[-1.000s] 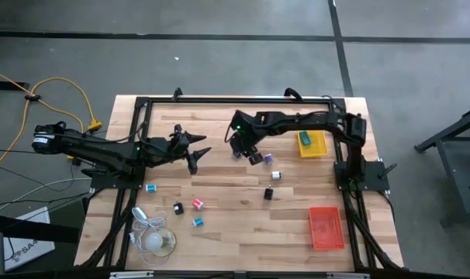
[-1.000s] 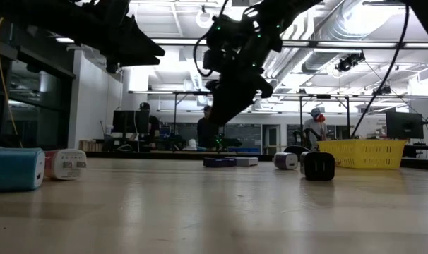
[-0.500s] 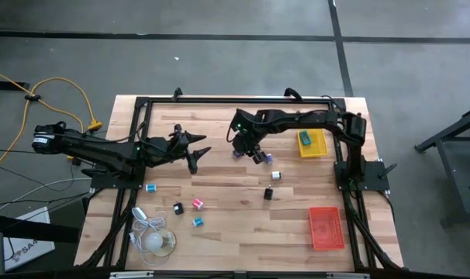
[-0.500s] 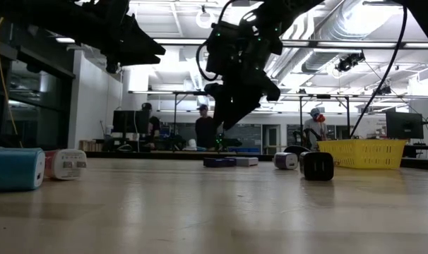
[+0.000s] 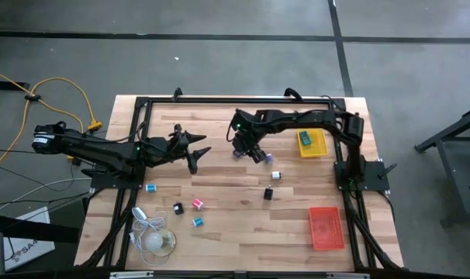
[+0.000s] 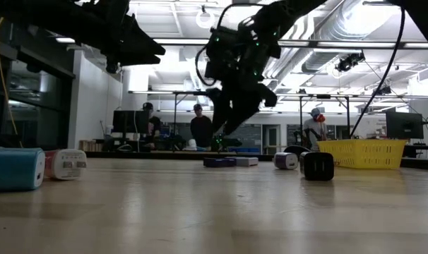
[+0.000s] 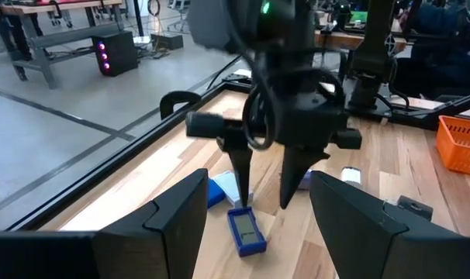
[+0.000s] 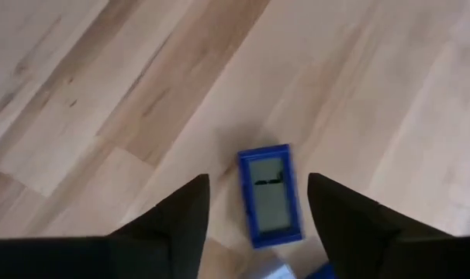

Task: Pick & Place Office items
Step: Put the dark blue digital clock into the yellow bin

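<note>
The office items are tiny coloured pieces scattered on the wooden table. A flat blue piece with a grey window [image 8: 270, 205] lies flat on the table [image 7: 247, 230], [image 6: 220, 161]. My right gripper [image 7: 264, 194] hangs above it, pointing down, open, with one finger on either side and touching nothing [image 5: 245, 150]. My left gripper [image 5: 198, 155] waits open to the left of it, above the table. Other pieces lie nearby: purple [image 5: 266, 159], white [image 5: 275, 175], black [image 5: 269, 194], pink [image 5: 197, 204] and teal [image 5: 196, 222].
A yellow tray [image 5: 319, 147] holding a teal piece stands right of the right gripper. An orange tray [image 5: 326, 227] sits by the near right corner. A white bulb with a coiled cord [image 5: 153, 239] lies near left. People stand in the room beyond the table.
My right gripper has come down a little toward the blue piece and turned slightly at the wrist, staying open. The pieces have kept their places.
</note>
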Robot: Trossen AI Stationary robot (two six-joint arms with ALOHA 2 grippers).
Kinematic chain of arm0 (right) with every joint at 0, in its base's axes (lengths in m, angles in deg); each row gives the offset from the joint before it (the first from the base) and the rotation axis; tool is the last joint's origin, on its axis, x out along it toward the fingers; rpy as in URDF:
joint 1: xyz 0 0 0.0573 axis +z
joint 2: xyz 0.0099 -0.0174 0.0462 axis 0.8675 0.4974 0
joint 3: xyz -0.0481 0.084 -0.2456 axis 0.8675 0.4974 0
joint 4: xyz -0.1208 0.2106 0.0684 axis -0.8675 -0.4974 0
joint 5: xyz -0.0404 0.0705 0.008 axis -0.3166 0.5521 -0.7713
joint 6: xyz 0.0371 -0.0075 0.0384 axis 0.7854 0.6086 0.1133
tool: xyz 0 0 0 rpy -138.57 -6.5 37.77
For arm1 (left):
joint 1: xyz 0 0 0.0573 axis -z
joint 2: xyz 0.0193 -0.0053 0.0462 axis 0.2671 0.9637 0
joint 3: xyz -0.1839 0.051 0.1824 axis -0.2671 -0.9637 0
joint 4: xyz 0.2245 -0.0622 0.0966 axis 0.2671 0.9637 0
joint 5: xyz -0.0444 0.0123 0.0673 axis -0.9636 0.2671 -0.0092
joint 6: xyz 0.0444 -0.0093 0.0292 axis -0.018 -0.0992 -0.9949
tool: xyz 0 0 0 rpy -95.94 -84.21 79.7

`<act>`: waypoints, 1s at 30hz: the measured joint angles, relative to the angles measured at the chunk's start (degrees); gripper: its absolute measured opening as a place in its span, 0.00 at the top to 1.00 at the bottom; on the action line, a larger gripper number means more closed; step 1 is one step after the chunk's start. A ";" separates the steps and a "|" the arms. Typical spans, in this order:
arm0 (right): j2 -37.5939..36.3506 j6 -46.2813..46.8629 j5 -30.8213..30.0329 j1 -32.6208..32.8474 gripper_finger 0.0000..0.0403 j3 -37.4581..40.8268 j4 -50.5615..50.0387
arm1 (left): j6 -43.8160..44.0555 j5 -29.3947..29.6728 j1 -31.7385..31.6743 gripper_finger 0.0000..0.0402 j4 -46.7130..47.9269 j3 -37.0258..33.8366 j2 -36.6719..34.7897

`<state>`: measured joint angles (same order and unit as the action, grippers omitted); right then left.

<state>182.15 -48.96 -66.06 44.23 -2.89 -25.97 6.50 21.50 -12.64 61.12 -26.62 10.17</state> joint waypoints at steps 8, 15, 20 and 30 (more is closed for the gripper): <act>1.03 -0.07 0.40 0.04 0.38 -0.02 0.41 | -0.06 0.01 0.00 0.46 -0.31 0.00 0.00; 1.10 0.16 1.64 -0.20 0.30 0.00 0.27 | -0.06 0.01 0.00 0.46 -0.38 0.00 0.00; 1.10 0.24 1.33 -0.20 0.24 0.00 0.62 | 0.07 0.01 0.00 0.46 -0.40 0.00 0.00; 1.12 1.42 -0.84 0.31 0.22 0.00 1.19 | 0.03 0.01 0.00 0.46 -0.40 0.00 0.00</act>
<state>183.27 -47.55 -66.89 44.54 -2.89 -24.78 6.53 21.50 -12.64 60.71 -26.62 10.17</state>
